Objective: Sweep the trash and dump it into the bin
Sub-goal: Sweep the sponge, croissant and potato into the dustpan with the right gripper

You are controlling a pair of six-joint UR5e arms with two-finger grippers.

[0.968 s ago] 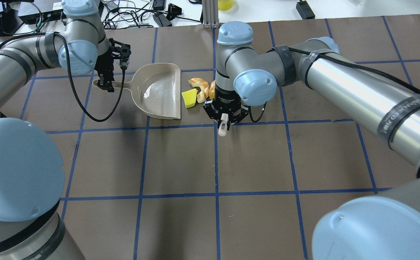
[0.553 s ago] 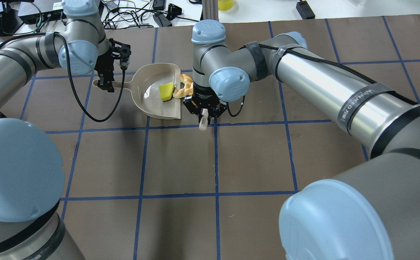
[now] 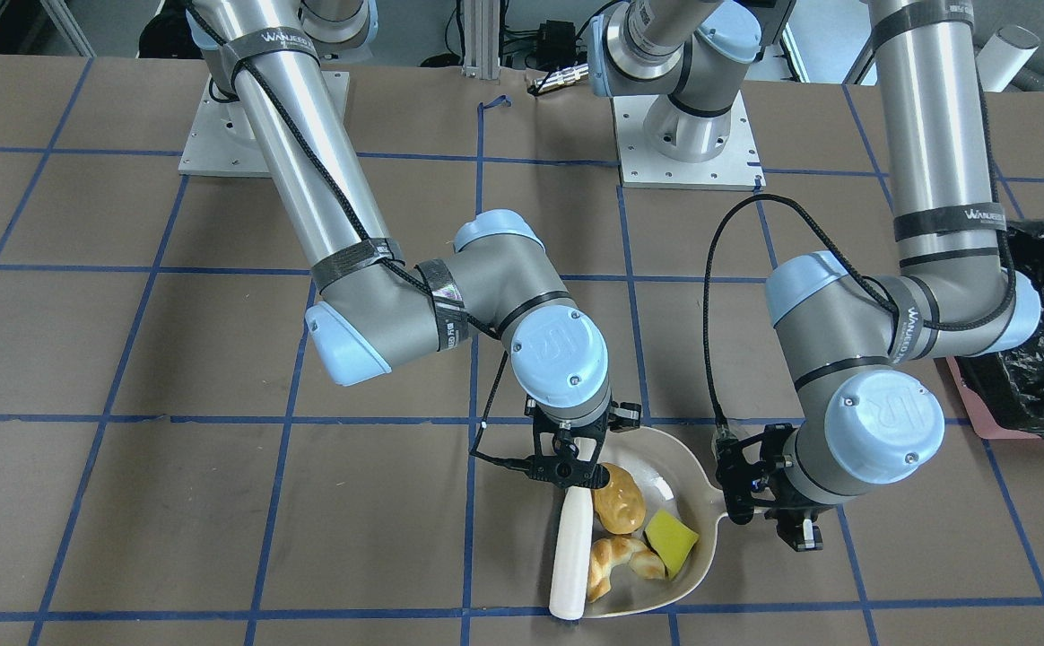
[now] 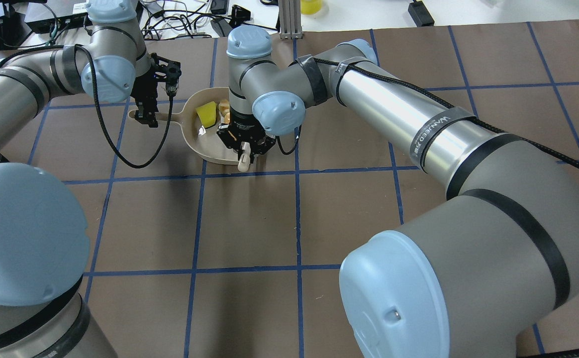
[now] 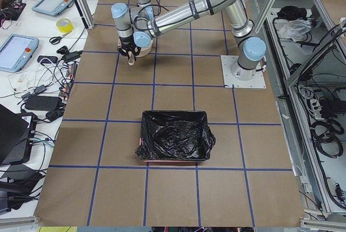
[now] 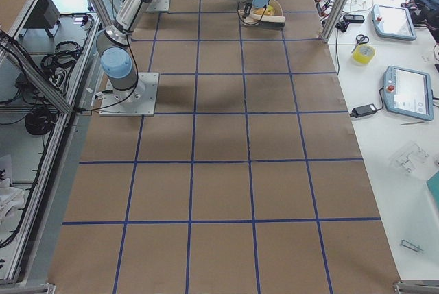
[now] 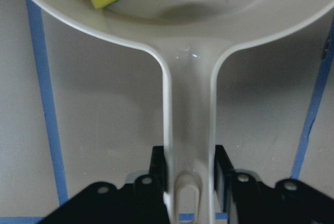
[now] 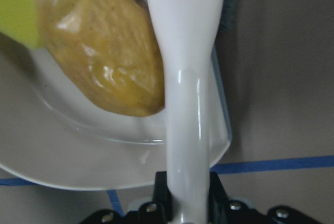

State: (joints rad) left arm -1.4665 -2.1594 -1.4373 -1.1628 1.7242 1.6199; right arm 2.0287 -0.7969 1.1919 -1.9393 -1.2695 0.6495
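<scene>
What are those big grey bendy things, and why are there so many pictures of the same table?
Those are two robot arms, and each ends in a pincer hand called a gripper. Most of the pictures show one moment, taken by different cameras: one behind the robot, one facing it, one at each end of the table, and one on each wrist. The left gripper pinches the handle of a beige scoop-shaped dustpan. The right gripper holds a cream-white brush. Inside the dustpan lie a golden-brown toy potato, a curved tan croissant and a yellow-green sponge wedge. The pink bin, lined with a black bag, sits further along the brown table, which has blue tape lines on it.
</scene>
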